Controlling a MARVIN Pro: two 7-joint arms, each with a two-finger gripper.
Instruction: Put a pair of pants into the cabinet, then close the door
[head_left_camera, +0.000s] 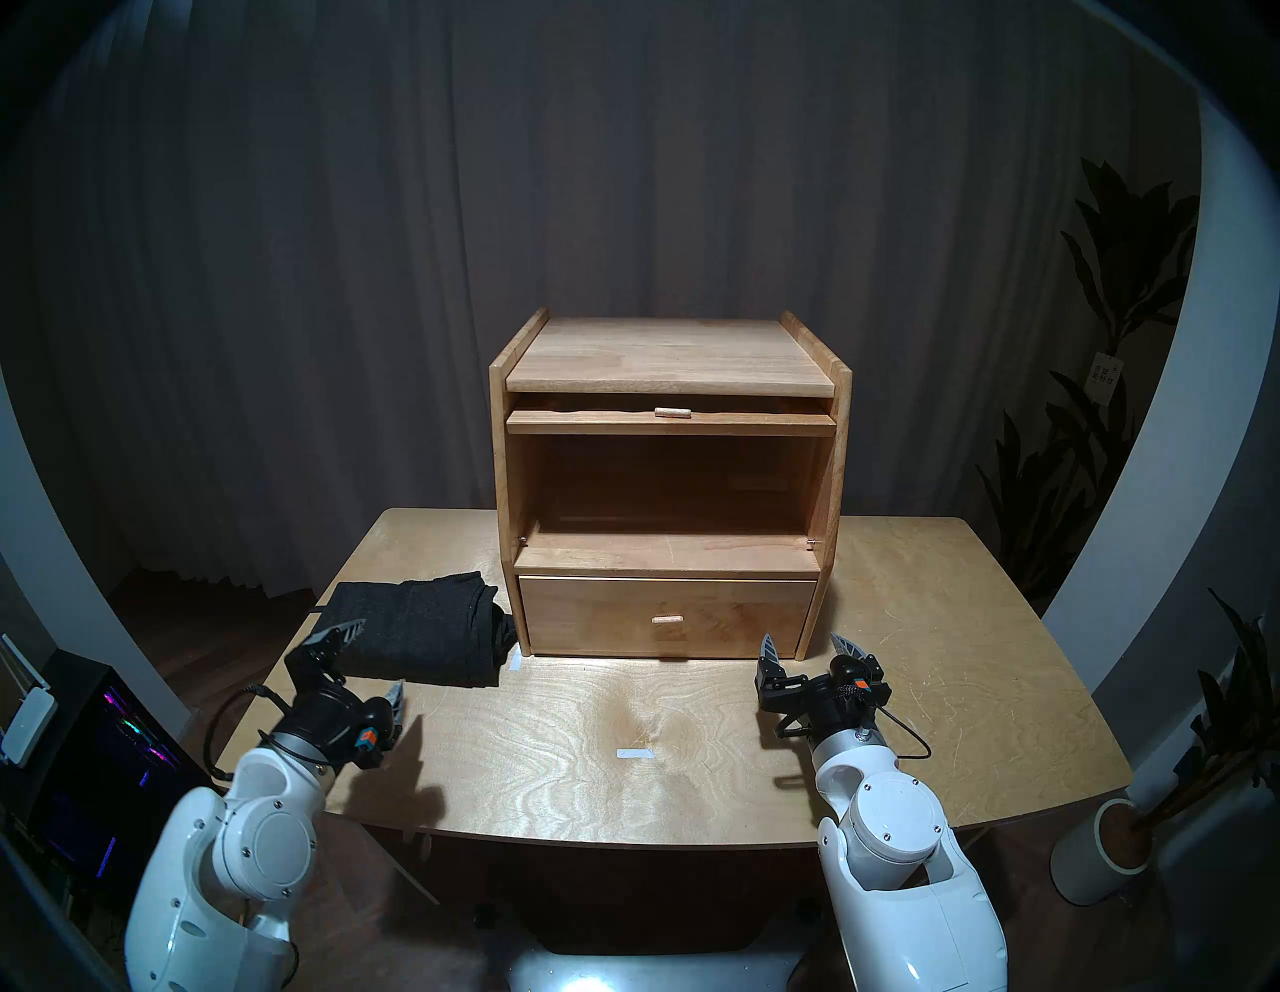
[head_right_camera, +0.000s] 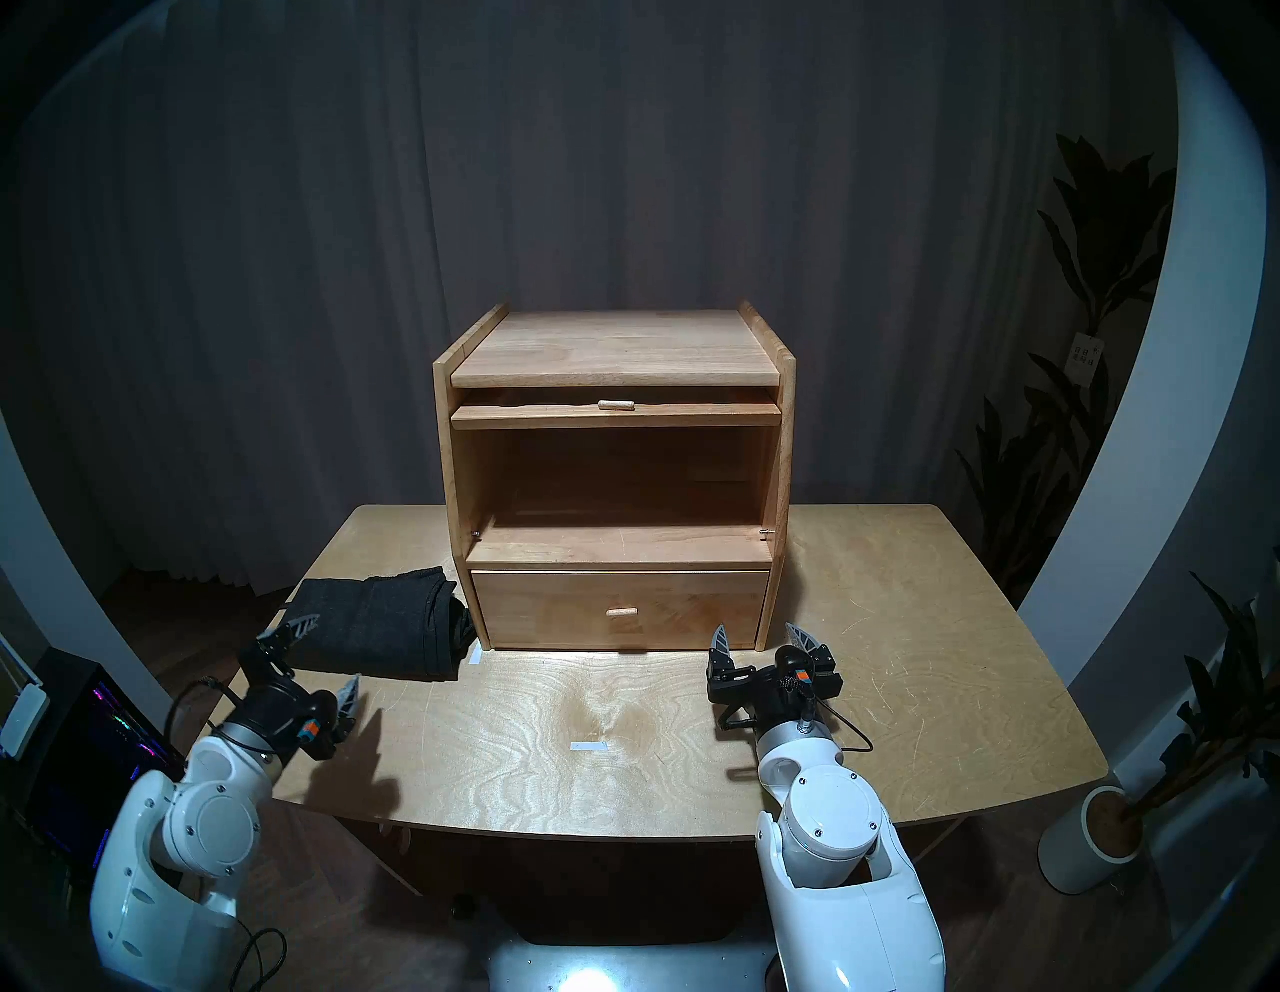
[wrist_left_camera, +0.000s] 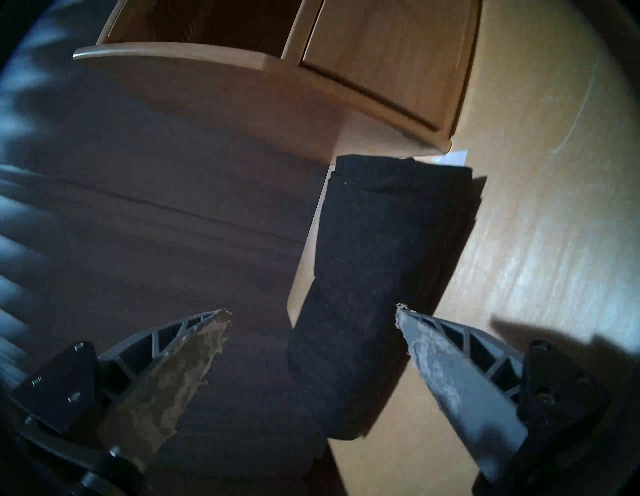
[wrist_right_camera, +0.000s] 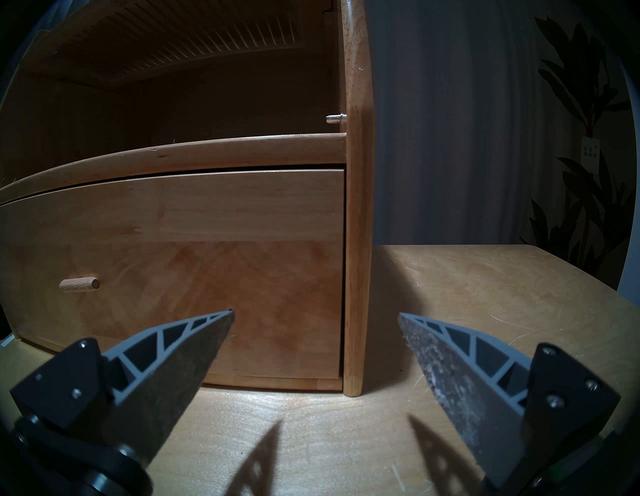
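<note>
The folded dark grey pants (head_left_camera: 422, 634) (head_right_camera: 388, 623) (wrist_left_camera: 381, 259) lie on the table, against the left foot of the light-wood cabinet (head_left_camera: 665, 353) (head_right_camera: 609, 346) (wrist_right_camera: 207, 242). Its large compartment stands open and empty. The door (head_left_camera: 589, 421) (head_right_camera: 554, 415) is lifted flat under the top board, its peg knob facing front; its ribbed glass (wrist_right_camera: 173, 34) shows from below. My left gripper (head_left_camera: 377, 657) (head_right_camera: 336, 651) (wrist_left_camera: 311, 309) is open at the near left end of the pants, holding nothing. My right gripper (head_left_camera: 803, 639) (head_right_camera: 757, 627) (wrist_right_camera: 316, 312) is open before the cabinet's right front corner.
The drawer (head_left_camera: 665, 616) below the compartment is shut. White tape marks (head_left_camera: 635, 754) lie on the plywood table (head_left_camera: 970, 693). A lit computer case (head_left_camera: 104, 727) stands off the left edge, a potted plant (head_left_camera: 1108, 859) off the right. Curtains hang behind.
</note>
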